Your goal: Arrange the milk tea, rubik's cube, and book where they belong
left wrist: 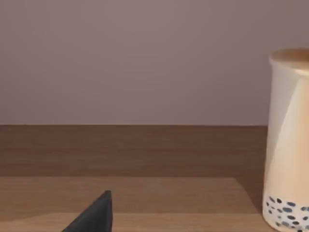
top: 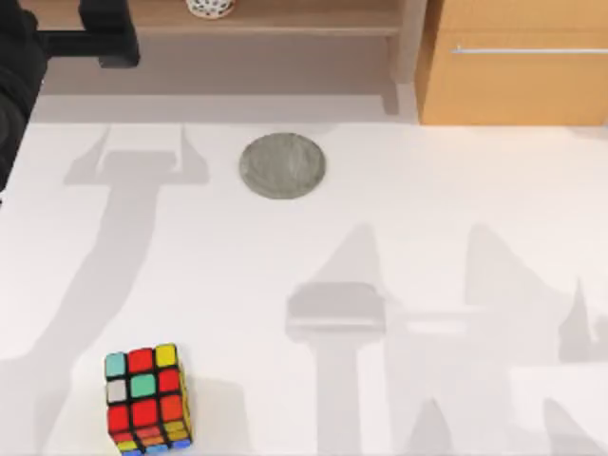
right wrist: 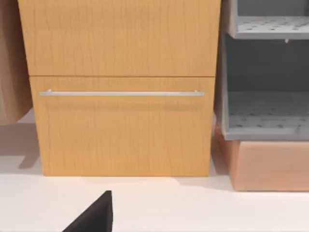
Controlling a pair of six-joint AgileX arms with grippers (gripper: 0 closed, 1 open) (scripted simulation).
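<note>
The milk tea (left wrist: pixel 288 145) stands upright on a brown wooden shelf (left wrist: pixel 125 193), peach-tan with dark pearls at its base; its dotted base (top: pixel 210 8) also peeks in at the top view's far edge. My left gripper (top: pixel 109 38) hangs at the far left by that shelf, apart from the cup. The rubik's cube (top: pixel 145 397) sits on the white table near the front left, with nothing touching it. A dark tip of my right gripper (right wrist: pixel 96 215) faces a wooden drawer. The book is out of view.
A flat grey round coaster (top: pixel 282 165) lies on the table behind the middle. A wooden drawer cabinet (top: pixel 518 66) with a silver handle (right wrist: pixel 120 93) stands at the back right, and a grey rack (right wrist: pixel 265 111) stands beside it.
</note>
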